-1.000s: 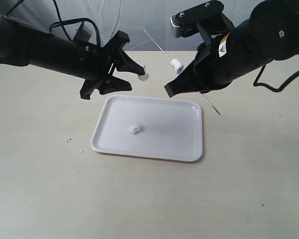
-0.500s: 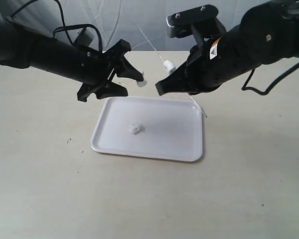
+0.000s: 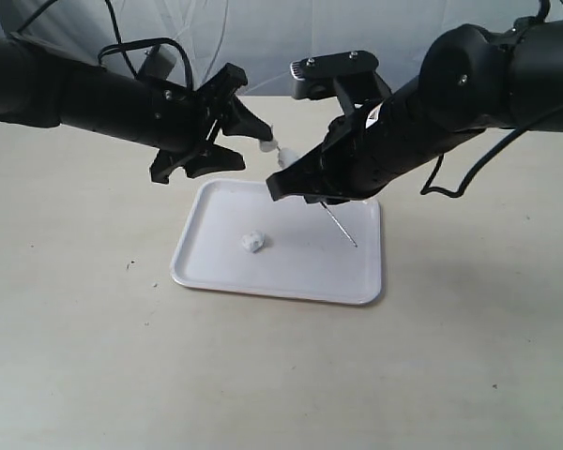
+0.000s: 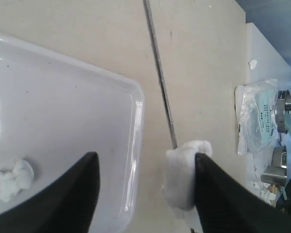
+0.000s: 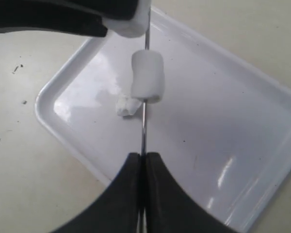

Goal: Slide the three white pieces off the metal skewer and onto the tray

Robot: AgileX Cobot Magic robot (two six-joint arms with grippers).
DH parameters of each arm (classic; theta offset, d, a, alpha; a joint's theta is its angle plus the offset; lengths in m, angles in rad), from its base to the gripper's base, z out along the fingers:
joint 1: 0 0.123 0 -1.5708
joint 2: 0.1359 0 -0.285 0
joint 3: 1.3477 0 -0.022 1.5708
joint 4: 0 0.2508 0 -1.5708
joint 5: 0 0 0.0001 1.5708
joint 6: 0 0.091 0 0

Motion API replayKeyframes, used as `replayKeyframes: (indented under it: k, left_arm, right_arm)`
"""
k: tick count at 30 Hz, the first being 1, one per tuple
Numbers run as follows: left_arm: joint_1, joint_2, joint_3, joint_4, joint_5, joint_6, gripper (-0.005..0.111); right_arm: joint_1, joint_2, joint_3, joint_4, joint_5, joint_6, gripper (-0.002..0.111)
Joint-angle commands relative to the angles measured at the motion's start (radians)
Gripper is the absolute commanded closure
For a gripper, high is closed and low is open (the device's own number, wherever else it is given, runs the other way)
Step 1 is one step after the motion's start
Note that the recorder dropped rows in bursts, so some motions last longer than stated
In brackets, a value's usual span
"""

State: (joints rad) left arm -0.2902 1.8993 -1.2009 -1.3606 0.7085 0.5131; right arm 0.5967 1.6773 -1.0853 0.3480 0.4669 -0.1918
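Three white pieces (image 5: 147,76) (image 5: 126,105) (image 5: 128,22), one metal skewer (image 5: 143,127), one tray (image 3: 342,277), two tools (image 4: 146,162) (image 5: 141,160).

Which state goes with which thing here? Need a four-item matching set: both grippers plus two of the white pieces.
Things
1. left gripper
2. right gripper
3. crumpled white piece
4. smooth white piece

States
A. threaded on the metal skewer
B. open
C. lying on the tray
D. shut on the metal skewer

Pairs: 1-B, 2-D, 3-C, 4-A
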Motion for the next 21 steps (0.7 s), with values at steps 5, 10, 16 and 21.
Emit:
replayKeyframes:
  k: [5,10,16,21]
  left_arm:
    - [-0.002,0.002,-0.003,-0.004,-0.02,0.015,0.052]
    - [-0.002,0.002,-0.003,-0.012,-0.067,0.019,0.052]
    - [-0.002,0.002,-0.003,0.001,-0.028,0.019,0.052]
    - [-0.002,0.002,-0.003,0.001,-0.014,0.019,0.052]
  right_arm:
    - [0.022,-0.002,0.002,-0.007,-0.007,-0.021,0.109]
    - [0.051,0.004,0.002,-0.017,0.065,-0.022,0.109]
    - [0.044,0.007,0.002,-0.252,0.081,0.15,0.109]
    - [0.044,0.007,0.002,-0.348,0.101,0.2,0.109]
